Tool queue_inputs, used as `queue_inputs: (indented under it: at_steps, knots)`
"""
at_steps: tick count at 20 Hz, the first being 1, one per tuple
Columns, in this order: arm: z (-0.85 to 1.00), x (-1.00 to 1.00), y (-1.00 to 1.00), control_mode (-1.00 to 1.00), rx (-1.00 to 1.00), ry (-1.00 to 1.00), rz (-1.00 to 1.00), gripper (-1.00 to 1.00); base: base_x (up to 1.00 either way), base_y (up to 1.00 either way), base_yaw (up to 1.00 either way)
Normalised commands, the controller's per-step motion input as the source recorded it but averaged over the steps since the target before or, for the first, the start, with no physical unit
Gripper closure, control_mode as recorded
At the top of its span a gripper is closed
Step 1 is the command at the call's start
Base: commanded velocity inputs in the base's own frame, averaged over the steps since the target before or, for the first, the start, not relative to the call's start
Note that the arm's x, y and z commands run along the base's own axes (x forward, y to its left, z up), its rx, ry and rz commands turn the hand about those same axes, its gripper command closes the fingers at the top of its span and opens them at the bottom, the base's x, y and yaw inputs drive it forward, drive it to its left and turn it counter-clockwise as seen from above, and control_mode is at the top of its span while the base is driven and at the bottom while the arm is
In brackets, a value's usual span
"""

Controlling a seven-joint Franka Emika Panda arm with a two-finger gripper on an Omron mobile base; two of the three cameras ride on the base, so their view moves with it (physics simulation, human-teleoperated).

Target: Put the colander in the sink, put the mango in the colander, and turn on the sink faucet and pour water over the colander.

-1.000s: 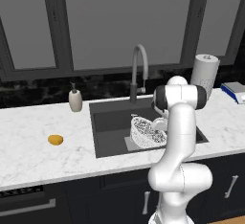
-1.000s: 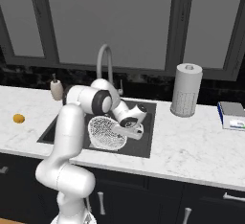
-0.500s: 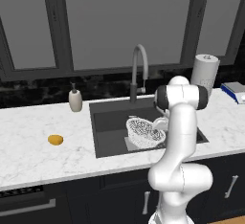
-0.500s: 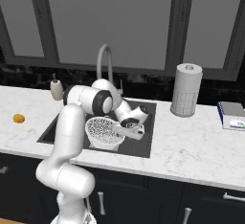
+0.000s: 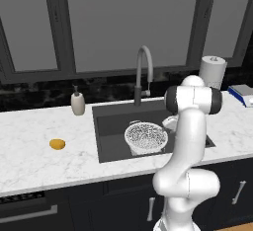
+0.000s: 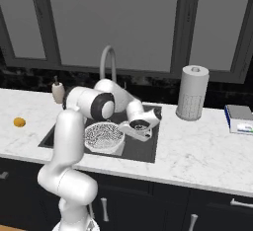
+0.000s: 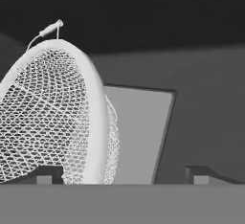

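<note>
**Colander down in the sink, mango out on the counter**

Left base view: you have the colander [image 5: 146,137] sitting in the sink [image 5: 111,134], toward its front and about midway across. The arm's upper link stands in front of the basin's right part and hides the gripper. The faucet [image 5: 143,74] rises behind the sink, its spout arching forward. The soap bottle [image 5: 77,102] stands just beside the sink's back left corner. The mango [image 5: 57,144] lies on the counter [image 5: 34,161], well apart from the basin on its left. A paper towel roll [image 5: 212,71] stands at the back right.

Right base view: your gripper [image 6: 132,129] is low in the sink, at the colander's right rim, with the wrist above it. The paper towel roll and a box [image 6: 240,119] stand on the counter to the right.

Hand view: the colander's rim comes down between the fingertips, just right of the left one [image 7: 45,175]; the right fingertip stands well apart, so the jaws are spread. You cannot tell whether the left one touches the rim.
</note>
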Motion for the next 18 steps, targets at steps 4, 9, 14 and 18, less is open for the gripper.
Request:
queue_inputs:
  at_steps: [4, 9, 14, 18]
  knots:
    - [1.00, -0.15, -0.12, -1.00, 0.21, 0.01, 0.00, -1.00, 0.00, 0.00, 0.00]
    - [1.00, -0.57, -0.22, -1.00, 0.16, 0.01, 0.00, -1.00, 0.00, 0.00, 0.00]
    - [1.00, -0.88, -0.23, -1.00, 0.11, 0.00, 0.00, -1.00, 0.00, 0.00, 0.00]
    - [1.00, -0.85, -0.03, -1.00, 0.01, 0.00, 0.00, -1.00, 0.00, 0.00, 0.00]
